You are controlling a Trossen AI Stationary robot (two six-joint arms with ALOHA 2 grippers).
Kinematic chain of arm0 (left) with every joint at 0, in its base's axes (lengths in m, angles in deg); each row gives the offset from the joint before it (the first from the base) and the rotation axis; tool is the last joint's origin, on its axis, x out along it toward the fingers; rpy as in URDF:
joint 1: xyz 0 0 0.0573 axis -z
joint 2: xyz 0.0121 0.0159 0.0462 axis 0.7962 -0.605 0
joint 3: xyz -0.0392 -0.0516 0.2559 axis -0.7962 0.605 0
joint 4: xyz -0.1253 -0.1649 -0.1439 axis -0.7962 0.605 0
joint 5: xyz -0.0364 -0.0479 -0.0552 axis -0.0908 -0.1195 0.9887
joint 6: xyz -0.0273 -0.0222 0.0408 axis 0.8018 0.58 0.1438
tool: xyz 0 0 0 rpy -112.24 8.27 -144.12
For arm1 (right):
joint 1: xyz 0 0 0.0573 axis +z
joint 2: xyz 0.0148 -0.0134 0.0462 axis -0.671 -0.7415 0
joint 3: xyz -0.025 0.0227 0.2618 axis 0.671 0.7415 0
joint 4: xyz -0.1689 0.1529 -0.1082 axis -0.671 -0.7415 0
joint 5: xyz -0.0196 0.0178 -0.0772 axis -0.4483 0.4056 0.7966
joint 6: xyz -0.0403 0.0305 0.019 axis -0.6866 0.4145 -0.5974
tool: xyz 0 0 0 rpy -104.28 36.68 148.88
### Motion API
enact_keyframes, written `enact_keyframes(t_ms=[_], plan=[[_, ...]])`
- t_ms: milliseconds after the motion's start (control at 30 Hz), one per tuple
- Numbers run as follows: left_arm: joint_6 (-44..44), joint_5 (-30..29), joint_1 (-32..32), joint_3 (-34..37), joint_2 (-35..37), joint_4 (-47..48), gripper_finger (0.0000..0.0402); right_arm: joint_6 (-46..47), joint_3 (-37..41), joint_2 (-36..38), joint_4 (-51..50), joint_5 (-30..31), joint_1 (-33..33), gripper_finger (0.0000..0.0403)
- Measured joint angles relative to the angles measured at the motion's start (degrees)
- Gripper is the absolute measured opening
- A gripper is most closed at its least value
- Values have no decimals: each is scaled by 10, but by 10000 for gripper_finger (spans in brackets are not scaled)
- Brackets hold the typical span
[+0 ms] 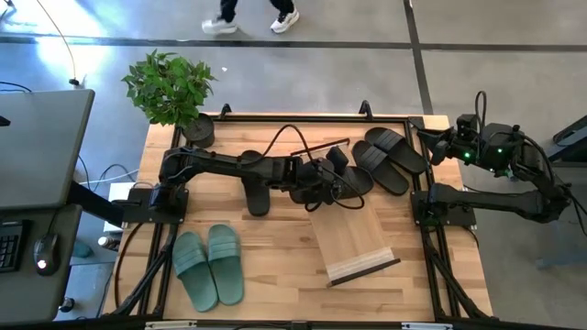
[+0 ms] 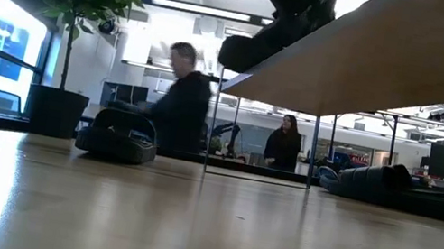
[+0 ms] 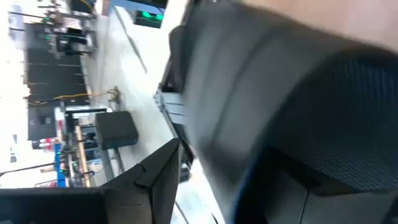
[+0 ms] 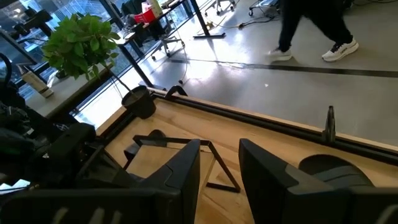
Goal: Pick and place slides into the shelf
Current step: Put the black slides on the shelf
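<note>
The left gripper [image 1: 323,180] is out over the middle of the table, right at the top end of the shelf [image 1: 353,240], with a black slide [image 1: 341,174] under it. The arm hides the fingertips from above, and the left wrist view is filled by dark rubber, but the jaws stand part open and still hold the slide.

The job now looks like setting this slide down on the sloping wood top. To do it well, the slide should lie flat on the plank with its sole down — not hanging off the high edge — so it will not slip. Then the arm should lift straight up, so it does not drag the slide along.

The right gripper [image 4: 219,177] waits at about 2 o'clock, off the table's corner, jaws apart and holding nothing.

Other slides wait: a black pair [image 1: 392,156] at 1 o'clock, one black slide [image 1: 258,194] just left of the middle, and the green pair [image 1: 209,265] at 7 o'clock.
</note>
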Motion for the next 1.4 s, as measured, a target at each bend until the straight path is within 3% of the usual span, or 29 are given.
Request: enact_keyframes(t_ms=[233, 433, 733, 1200, 1400], plan=[[5, -44, 16, -5, 2, 36, 169, -1, 0, 0, 0, -2, 0, 103], [14, -45, 22, -38, 3, 71, 168, -2, 0, 0, 0, -2, 0, 103], [70, -46, 26, -101, 4, 233, 168, -2, 0, 0, 0, -5, 0, 103], [289, -50, 69, -248, 4, 538, 168, -2, 0, 0, 0, -27, 0, 103], [458, -17, 91, -309, 4, 670, 168, -2, 0, 0, 0, -30, 0, 103]])
